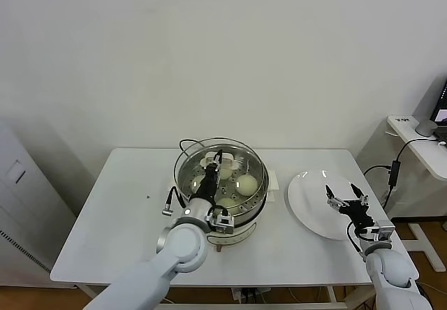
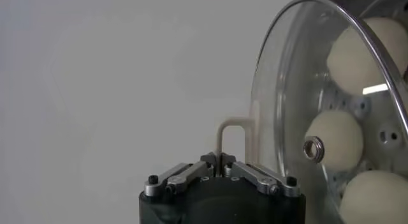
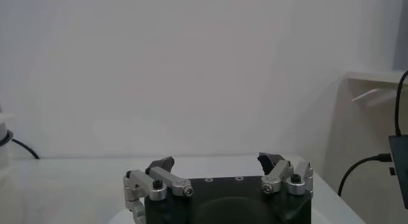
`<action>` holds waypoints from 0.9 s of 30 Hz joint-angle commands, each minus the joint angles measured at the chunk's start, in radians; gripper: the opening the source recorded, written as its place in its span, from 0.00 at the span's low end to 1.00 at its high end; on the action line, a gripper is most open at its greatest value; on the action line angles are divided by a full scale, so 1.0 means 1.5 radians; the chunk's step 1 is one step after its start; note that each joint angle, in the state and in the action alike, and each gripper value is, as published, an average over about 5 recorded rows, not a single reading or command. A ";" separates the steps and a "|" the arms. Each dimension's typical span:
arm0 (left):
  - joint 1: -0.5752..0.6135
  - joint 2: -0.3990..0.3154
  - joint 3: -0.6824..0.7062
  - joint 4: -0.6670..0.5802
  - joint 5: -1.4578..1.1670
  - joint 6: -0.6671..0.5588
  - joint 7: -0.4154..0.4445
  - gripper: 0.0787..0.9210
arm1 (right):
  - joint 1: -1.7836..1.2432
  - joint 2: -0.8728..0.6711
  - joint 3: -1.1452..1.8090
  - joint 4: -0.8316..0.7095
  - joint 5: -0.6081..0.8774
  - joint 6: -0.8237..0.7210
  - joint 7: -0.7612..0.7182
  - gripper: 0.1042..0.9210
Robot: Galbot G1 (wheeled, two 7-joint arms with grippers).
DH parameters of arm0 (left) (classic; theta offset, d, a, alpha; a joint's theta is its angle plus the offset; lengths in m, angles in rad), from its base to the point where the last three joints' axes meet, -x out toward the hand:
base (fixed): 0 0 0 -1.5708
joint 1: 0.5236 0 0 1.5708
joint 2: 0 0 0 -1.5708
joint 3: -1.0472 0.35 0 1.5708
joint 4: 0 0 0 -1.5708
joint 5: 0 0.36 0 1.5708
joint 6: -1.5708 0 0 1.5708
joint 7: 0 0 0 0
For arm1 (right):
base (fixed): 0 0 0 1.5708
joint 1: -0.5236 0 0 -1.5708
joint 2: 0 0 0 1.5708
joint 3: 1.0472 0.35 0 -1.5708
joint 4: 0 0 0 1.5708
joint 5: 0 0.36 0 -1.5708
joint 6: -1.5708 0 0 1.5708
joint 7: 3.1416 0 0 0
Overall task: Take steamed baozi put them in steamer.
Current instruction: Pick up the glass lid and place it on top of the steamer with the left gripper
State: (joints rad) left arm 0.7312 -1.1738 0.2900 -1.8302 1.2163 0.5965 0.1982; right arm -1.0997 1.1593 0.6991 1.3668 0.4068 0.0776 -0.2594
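Our left claw is clamped on the glass lid's handle over the steamer, baozi right underneath inside. Right claw hangs spread open above the plate near the worktop edge.

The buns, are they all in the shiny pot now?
Nearly done. The baozi sit in the steamer, and the plate holds none. The left gripper is shut on the glass lid's handle, holding the lid at the steamer. The right gripper hovers open above the plate.
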 commanded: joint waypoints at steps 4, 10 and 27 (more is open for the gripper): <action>-0.003 -0.010 0.012 0.020 0.005 -0.001 -0.003 0.04 | 0.002 0.001 0.000 -0.006 -0.001 0.001 -0.002 0.88; -0.003 -0.015 0.013 0.027 0.005 -0.002 -0.004 0.04 | 0.002 0.002 0.000 -0.008 -0.003 0.002 -0.002 0.88; 0.003 -0.020 0.012 0.038 -0.003 -0.001 -0.009 0.04 | 0.004 0.001 0.002 -0.013 -0.010 0.003 -0.005 0.88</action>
State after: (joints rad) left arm 0.7325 -1.2024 0.3066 -1.7787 1.2197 0.5925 0.1877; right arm -1.0934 1.1610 0.7002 1.3479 0.3949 0.0812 -0.2654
